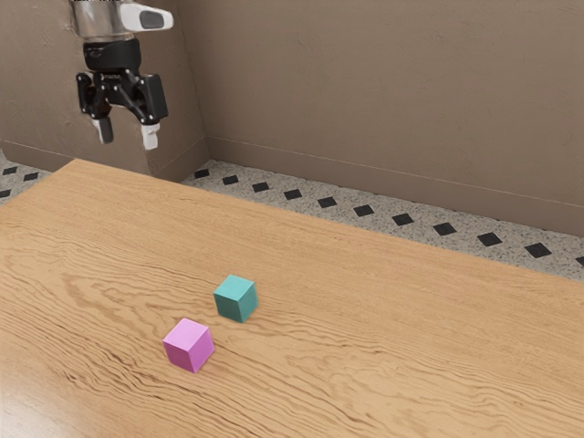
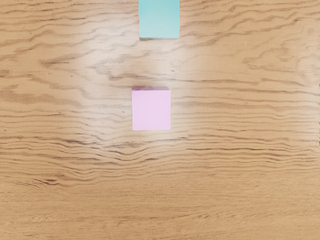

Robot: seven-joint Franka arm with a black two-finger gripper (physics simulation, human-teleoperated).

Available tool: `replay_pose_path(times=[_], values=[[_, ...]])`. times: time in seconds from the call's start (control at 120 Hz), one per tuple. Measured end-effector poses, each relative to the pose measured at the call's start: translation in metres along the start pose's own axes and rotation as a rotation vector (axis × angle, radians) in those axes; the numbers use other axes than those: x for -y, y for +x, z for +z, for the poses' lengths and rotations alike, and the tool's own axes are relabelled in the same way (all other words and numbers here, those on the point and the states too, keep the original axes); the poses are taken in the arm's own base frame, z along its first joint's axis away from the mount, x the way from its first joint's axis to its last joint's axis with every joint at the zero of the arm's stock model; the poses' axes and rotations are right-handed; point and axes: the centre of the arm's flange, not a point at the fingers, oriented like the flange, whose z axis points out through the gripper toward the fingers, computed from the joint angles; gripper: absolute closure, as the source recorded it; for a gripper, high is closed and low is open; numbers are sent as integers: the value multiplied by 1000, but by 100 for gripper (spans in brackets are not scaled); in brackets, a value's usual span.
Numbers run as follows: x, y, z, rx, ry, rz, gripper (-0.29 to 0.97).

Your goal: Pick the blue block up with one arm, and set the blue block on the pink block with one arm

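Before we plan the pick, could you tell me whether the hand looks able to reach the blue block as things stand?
Probably yes. The hand hangs open high above the table, and the blue block stands apart from the pink block, with nothing over it.

You see the pink block (image 2: 151, 109) on the wooden table (image 2: 250, 175). The blue block (image 2: 159, 19) lies near it, apart
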Motion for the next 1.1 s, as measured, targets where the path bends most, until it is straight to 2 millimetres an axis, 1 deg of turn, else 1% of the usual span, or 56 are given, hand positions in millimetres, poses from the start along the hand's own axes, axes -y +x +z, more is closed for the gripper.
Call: replay_pose_path(times=[0.067,0.1,0.133,0.192,0.233,0.292,0.35,0.417,0.458,0.517,0.542,0.625,0.692,0.75,0.817,0.9,1.033,1.1], values=[[-11,5,2,-70,12,14,0],[-16,14,5,-91,20,22,0],[-21,26,12,-106,26,30,0],[-28,56,33,-106,29,42,0],[-25,80,67,-74,29,36,0],[-22,101,126,-28,28,24,0],[-33,112,174,-16,34,36,0],[-44,117,228,-19,39,50,0],[-49,119,250,-37,41,57,0],[-54,119,272,-70,42,60,0],[-56,114,280,-85,44,61,0],[-70,99,294,-145,54,74,0],[-79,97,301,-180,54,81,0],[-81,97,305,-203,50,76,0],[-77,96,311,-216,45,59,0],[-67,99,313,-231,37,27,0],[-46,111,327,-232,30,-19,0],[-42,118,334,-237,37,-17,0]])
